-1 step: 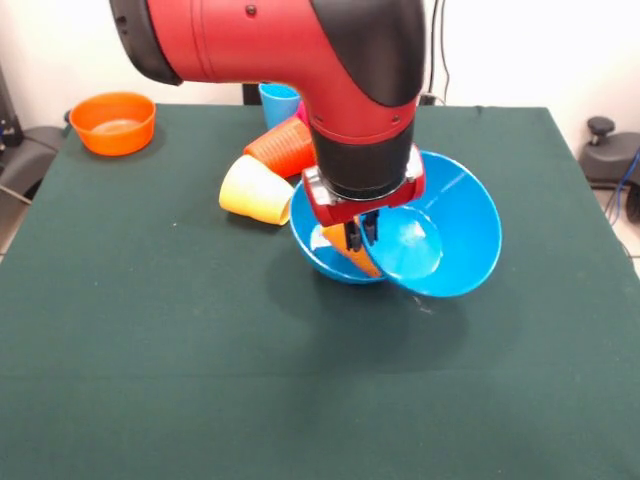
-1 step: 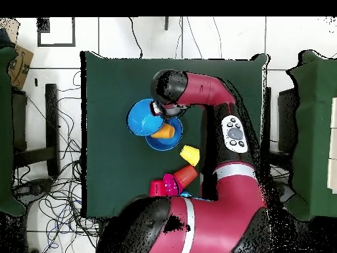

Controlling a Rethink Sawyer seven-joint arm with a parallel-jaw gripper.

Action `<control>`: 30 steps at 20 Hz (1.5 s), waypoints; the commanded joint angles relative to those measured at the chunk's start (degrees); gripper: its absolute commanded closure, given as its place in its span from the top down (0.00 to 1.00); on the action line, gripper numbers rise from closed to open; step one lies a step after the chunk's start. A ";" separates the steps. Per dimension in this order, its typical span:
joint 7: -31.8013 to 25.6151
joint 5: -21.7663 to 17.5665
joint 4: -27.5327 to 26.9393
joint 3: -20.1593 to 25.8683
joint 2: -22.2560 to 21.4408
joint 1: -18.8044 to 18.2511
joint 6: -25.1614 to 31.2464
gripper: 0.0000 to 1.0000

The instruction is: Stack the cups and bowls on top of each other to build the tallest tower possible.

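end effector [image 1: 361, 232] pinching tilted blue bowl [image 1: 440, 240] rim | held over second bowl [image 1: 318, 252] with orange cup [image 1: 352, 257] | probably stacking

Cup [image 1: 352, 258] lies in bowl [image 1: 335, 262] – second bowl [image 1: 440, 240] (tilted) leans beside.

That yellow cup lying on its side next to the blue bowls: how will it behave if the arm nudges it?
The yellow cup lies on its side, so a nudge would probably roll it. Since it is tapered, it would likely curve rather than run straight. It looks like thin glossy plastic, so probably light, stiff and a bit slippery. It rests against the orange cup, which may shift too.
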 commanded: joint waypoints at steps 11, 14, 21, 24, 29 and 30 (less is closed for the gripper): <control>0.00 -10.14 -2.42 -4.21 4.12 2.93 -3.65 0.00; 0.18 -9.99 -2.76 -4.17 4.43 3.43 -3.64 0.00; -0.41 -9.72 -4.56 -4.53 5.19 4.38 -2.60 0.00; -1.81 -9.12 -4.71 -3.91 5.56 4.16 -2.50 0.00; -7.43 -2.41 2.21 3.03 1.74 -0.86 -2.39 0.00; -7.62 -1.01 3.74 4.64 0.70 -2.23 -4.19 0.00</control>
